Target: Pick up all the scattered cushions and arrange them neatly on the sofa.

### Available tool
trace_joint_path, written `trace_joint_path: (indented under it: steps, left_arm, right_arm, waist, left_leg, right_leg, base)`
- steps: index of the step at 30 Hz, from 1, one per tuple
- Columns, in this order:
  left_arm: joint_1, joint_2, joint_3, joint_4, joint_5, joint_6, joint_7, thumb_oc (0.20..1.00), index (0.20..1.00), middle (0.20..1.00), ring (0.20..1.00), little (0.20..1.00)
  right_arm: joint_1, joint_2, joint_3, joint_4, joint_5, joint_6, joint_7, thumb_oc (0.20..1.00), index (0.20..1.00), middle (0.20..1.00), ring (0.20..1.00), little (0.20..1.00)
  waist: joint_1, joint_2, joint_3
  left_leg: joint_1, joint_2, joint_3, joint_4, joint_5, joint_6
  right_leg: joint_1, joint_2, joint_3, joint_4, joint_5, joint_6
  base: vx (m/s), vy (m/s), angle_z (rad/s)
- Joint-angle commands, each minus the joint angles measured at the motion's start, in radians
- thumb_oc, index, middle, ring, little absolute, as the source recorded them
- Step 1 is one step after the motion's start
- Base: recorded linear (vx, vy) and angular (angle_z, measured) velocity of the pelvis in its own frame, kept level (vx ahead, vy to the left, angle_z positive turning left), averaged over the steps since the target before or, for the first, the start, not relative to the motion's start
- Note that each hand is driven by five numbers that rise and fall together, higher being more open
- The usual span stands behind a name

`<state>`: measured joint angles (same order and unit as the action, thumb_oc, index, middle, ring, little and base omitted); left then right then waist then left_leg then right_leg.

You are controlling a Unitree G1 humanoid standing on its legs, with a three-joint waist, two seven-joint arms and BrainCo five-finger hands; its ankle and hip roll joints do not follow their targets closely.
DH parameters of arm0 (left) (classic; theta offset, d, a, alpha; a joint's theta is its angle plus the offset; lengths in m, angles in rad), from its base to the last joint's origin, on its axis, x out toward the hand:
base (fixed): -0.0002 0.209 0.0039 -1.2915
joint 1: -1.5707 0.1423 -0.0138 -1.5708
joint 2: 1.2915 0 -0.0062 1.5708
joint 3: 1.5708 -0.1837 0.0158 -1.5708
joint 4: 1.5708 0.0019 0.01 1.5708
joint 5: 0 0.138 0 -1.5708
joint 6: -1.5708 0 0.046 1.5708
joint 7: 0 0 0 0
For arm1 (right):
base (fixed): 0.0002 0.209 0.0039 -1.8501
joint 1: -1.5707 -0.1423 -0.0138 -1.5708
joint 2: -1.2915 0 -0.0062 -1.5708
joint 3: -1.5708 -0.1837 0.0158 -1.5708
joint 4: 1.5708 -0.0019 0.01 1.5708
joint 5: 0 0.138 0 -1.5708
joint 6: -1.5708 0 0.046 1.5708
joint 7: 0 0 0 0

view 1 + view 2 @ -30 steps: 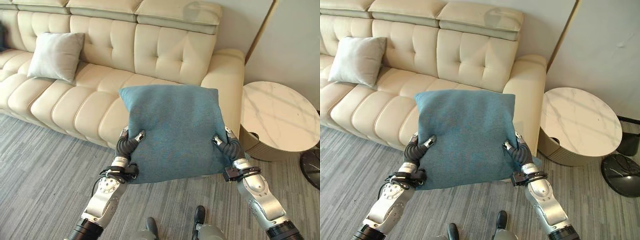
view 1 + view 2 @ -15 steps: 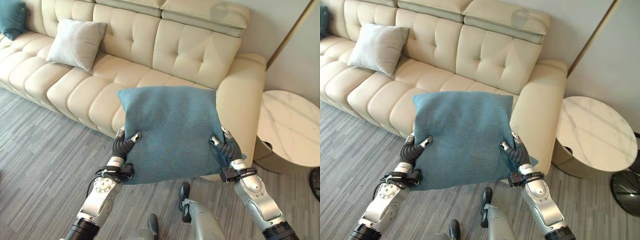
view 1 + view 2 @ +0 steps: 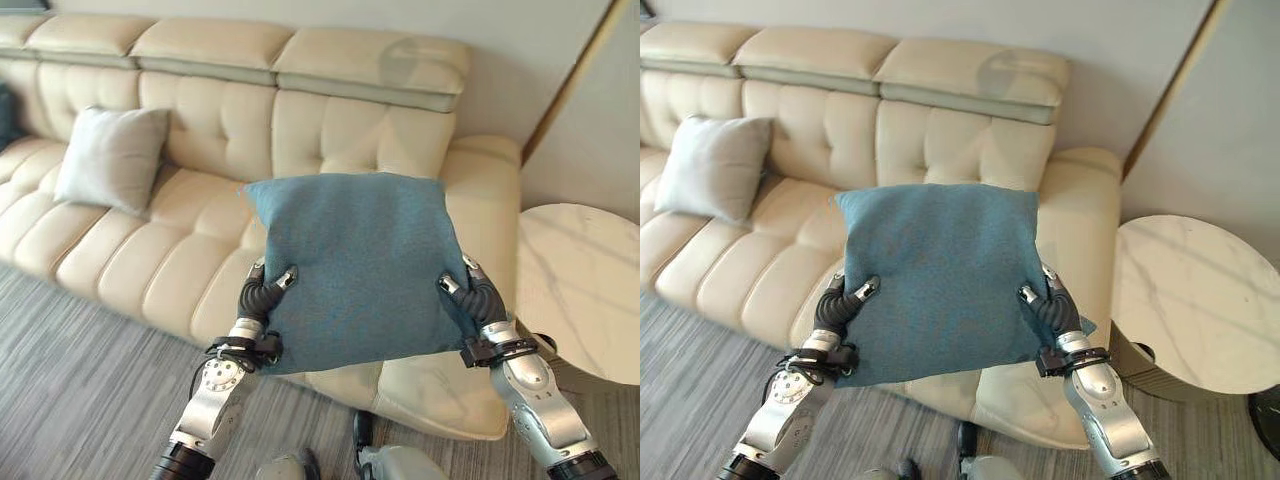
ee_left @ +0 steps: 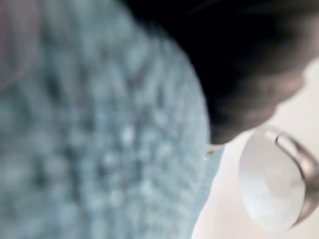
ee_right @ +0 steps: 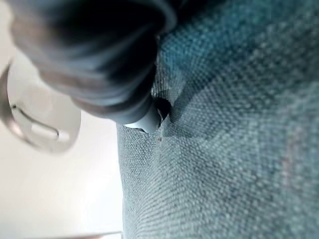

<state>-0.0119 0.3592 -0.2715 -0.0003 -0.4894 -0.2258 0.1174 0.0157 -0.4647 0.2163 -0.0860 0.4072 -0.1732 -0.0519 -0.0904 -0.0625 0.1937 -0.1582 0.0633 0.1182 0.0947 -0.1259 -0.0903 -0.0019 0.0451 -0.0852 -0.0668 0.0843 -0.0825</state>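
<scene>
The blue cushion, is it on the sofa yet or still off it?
Off it. The blue cushion is gripped at both sides by the left hand and right hand, above the sofa seat's front edge.

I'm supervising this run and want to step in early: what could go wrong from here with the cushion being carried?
The teal cushion is pinched only at its lower side edges by the left hand and right hand, so it may sag or slip. Held up, it hides the sofa seat ahead, so placement may be misjudged. The side table stands near the right arm.
</scene>
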Motion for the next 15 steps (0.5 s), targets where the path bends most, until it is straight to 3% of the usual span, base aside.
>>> trace_joint_path:
  steps: [1,4,5,7,10,15]
  left_arm:
    - [-0.064,0.003,-0.071,-0.119,0.042,-0.069,-0.067,0.2,0.2,0.2,0.2,0.2]
    - [-0.056,0.002,-0.069,-0.128,0.045,-0.072,-0.066,0.2,0.2,0.2,0.2,0.2]
    - [-0.055,-0.001,-0.077,-0.121,0.041,-0.072,-0.072,0.2,0.2,0.2,0.2,0.2]
    - [-0.061,0.007,-0.081,-0.12,0.048,-0.07,-0.073,0.2,0.2,0.2,0.2,0.2]
    - [-0.063,0.025,-0.074,-0.117,0.053,-0.067,-0.078,0.2,0.2,0.2,0.2,0.2]
    - [-0.057,0.036,-0.046,-0.088,0.064,-0.073,-0.063,0.2,0.2,0.2,0.2,0.2]
  right_arm:
    - [-0.055,0.038,0.014,-0.131,-0.012,-0.128,0.051,0.2,0.2,0.2,0.2,0.2]
    - [-0.067,0.042,0.025,-0.131,-0.01,-0.129,0.052,0.2,0.2,0.2,0.2,0.2]
    - [-0.064,0.044,0.022,-0.122,-0.01,-0.127,0.057,0.2,0.2,0.2,0.2,0.2]
    - [-0.063,0.052,0.02,-0.113,-0.008,-0.122,0.059,0.2,0.2,0.2,0.2,0.2]
    - [-0.069,0.064,0.017,-0.106,-0.014,-0.115,0.062,0.2,0.2,0.2,0.2,0.2]
    - [-0.099,0.084,0.032,-0.092,-0.028,-0.112,0.059,0.2,0.2,0.2,0.2,0.2]
  waist:
    - [0.005,-0.034,-0.058]
    - [0.022,-0.024,-0.065]
    - [0.014,-0.017,-0.081]
    - [0.008,-0.013,-0.095]
    - [0.01,-0.002,-0.103]
    - [0.016,0.007,-0.108]
  left_leg:
    - [0.034,-0.021,0.016,0.168,0.007,0.022]
    - [0.065,-0.052,-0.044,0.137,-0.007,0.029]
    - [0.103,-0.063,-0.055,0.058,-0.001,0.039]
    - [0.129,-0.076,-0.06,0.026,0.001,0.052]
    - [0.156,-0.093,-0.041,-0.021,0.007,0.081]
    - [0.169,-0.105,-0.015,-0.051,0.009,0.098]
  right_leg:
    - [-0.015,-0.096,-0.045,0.078,-0.135,0.159]
    - [0.0,-0.081,0.006,0.081,-0.14,0.161]
    - [0.001,-0.078,0.029,0.084,-0.137,0.164]
    - [0.002,-0.077,0.055,0.086,-0.136,0.169]
    - [-0.012,-0.092,0.081,0.099,-0.129,0.191]
    - [-0.034,-0.101,0.105,0.117,-0.121,0.209]
  base:
    - [0.14,0.073,-0.79]
    - [0.15,0.112,-0.89]
    - [0.21,0.196,-0.84]
    - [0.15,0.197,-0.46]
    - [0.06,0.226,0.08]
    - [0.02,0.098,-0.04]
